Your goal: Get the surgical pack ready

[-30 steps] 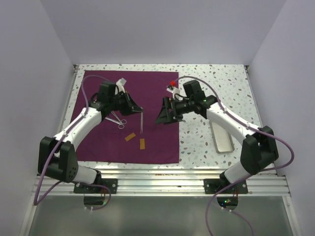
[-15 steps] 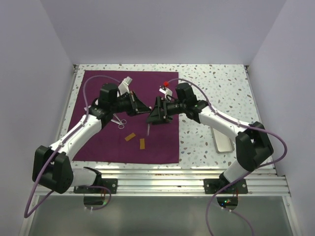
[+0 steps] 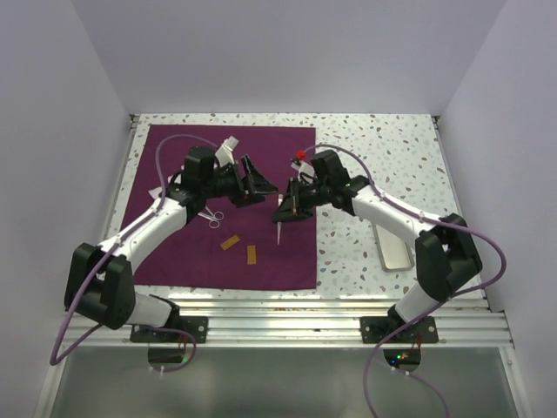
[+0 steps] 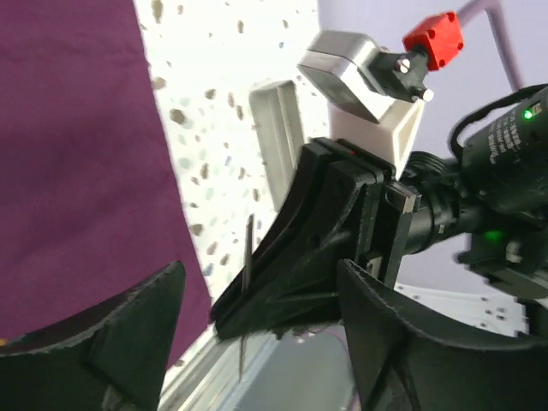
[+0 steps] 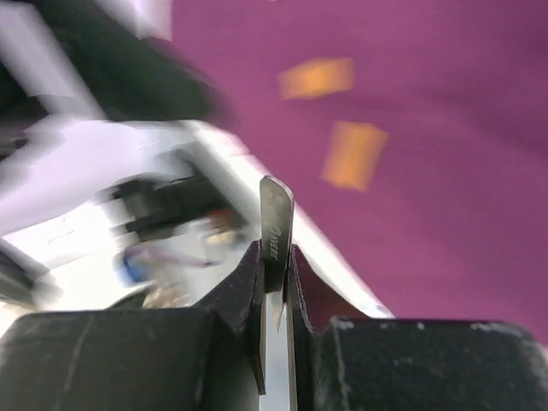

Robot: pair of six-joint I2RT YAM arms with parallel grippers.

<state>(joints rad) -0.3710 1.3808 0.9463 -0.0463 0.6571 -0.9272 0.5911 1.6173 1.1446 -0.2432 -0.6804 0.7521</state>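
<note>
Tweezers [image 3: 278, 233] now in right fingers [image 5: 241, 295], above purple cloth [image 3: 174, 252].

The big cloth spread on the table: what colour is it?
The cloth is plain plum purple, clearest in the top external view.

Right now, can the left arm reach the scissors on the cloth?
Probably yes. The left claw is open and empty, and the scissors lie uncovered on the purple cloth beside that arm; the right claw, holding a metal instrument, is clear of them.
</note>
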